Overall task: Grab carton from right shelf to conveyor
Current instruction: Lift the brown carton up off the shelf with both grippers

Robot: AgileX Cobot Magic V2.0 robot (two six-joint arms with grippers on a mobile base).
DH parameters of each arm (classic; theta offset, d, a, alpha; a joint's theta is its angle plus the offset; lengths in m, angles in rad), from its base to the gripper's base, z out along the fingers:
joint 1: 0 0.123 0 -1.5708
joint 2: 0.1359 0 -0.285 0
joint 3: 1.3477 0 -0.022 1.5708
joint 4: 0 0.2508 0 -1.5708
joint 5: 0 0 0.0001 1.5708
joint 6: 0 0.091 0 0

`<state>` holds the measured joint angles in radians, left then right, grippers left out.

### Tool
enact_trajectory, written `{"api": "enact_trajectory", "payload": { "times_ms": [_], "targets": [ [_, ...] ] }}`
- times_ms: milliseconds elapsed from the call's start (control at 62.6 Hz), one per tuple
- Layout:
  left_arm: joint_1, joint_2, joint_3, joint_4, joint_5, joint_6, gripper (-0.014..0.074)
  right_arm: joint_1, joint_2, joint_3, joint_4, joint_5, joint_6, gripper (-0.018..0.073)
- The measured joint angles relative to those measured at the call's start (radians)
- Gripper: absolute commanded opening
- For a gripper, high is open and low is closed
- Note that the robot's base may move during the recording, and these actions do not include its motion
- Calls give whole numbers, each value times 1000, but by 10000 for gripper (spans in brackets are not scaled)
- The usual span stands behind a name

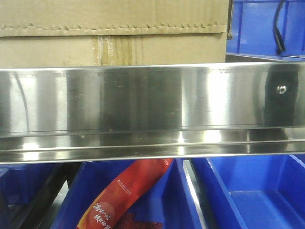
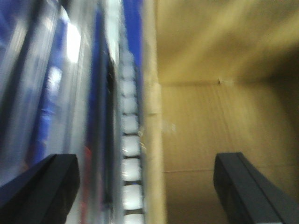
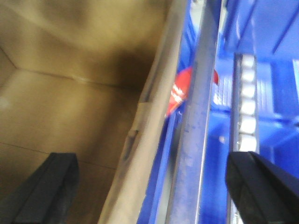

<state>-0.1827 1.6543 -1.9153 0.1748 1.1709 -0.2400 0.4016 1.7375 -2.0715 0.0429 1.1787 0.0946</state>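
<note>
Carton [image 1: 109, 45] sat on the right shelf [image 1: 143, 102], fingers straddling its walls.
Left fingers [image 2: 245, 186] were spread wide, one inside the box and one outside its wall; right fingers [image 3: 46, 186] were spread likewise over a wall. The carton rested behind the shelf's shiny front, blue bins [image 1: 248, 195] below.

The left hand [image 2: 147, 189] is showing as two matte black fingers [image 2: 44, 186], blocky and flat-faced, their straight edges catching a faint grey sheen. The right hand [image 3: 154, 189] is looking much the same: a pair of dark, square-cut slabs, the right one wider, both blurring softly at the outlines.
</note>
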Motion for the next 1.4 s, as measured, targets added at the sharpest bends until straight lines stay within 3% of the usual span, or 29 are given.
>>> {"api": "enact_trajectory", "payload": {
  "times_ms": [271,367,479,607,702,1134,1405],
  "targets": [
    [10,48,-2,-7,0,4,484,0,60,-2,18,-9,2,510],
    [14,56,-2,-7,0,4,454,0,80,-2,25,-11,2,434],
    [15,58,-2,-7,0,4,290,0,90,-2,26,-13,2,207],
    [15,58,-2,-9,-2,4,-36,0,94,-2,35,-15,8,-94],
    [15,58,-2,-24,-1,4,14,2,94,-2,32,-17,12,-64],
    [11,4,-53,-36,61,4,-6,2,27,-2,34,19,17,-69],
    [-67,-167,-40,-23,72,1,-6,29,-161,36,22,46,14,-69]
  ]
}}
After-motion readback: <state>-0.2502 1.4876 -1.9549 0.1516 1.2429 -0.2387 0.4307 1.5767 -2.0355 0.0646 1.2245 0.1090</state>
